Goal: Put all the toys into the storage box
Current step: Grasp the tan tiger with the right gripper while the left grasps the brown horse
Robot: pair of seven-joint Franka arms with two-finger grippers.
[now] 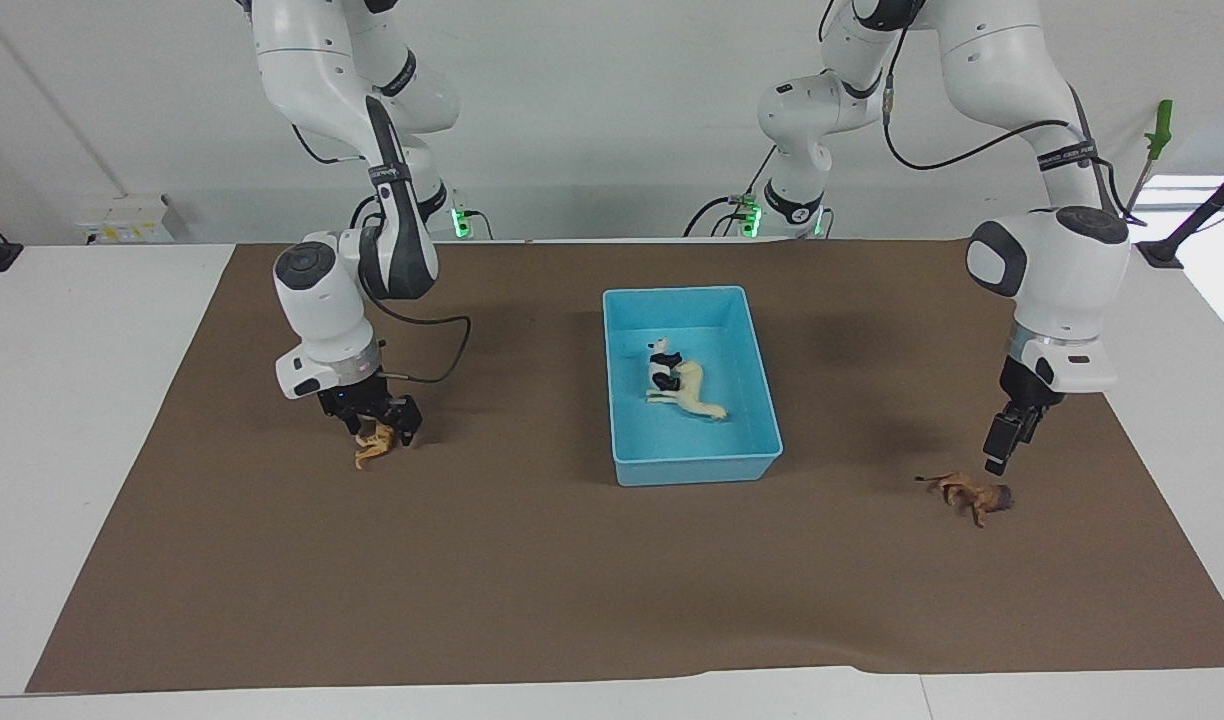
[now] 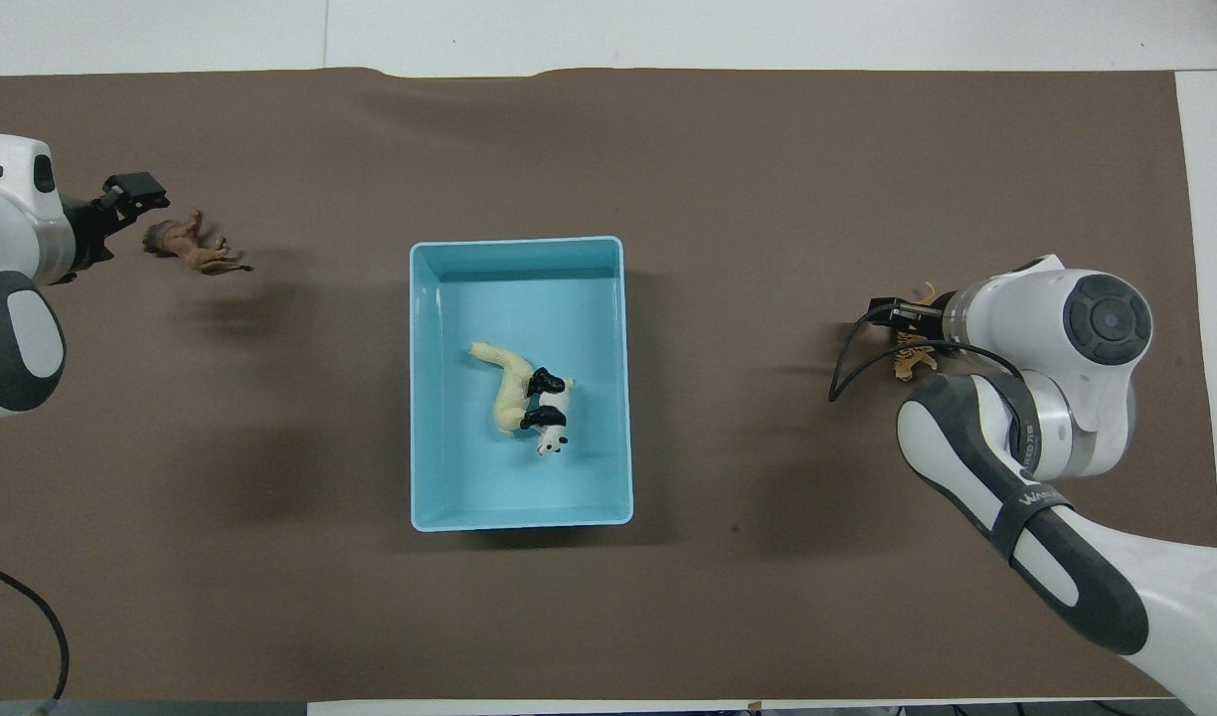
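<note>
Brown matting point(image 1: 592, 590) is spread over the white worktop point(image 1: 72, 400), with the blue box point(image 1: 762, 420) set at its middle. The white horse point(image 1: 694, 392) and the panda point(image 1: 662, 366) are laid touching inside the box. The tiger point(image 1: 374, 446) is straddled by the parted fingers of the right hand point(image 1: 380, 432) at the right arm's end. The lion point(image 1: 967, 493) is left lying on the matting at the left arm's end, with the left hand point(image 1: 1002, 450) held just above it, fingers spread apart.
</note>
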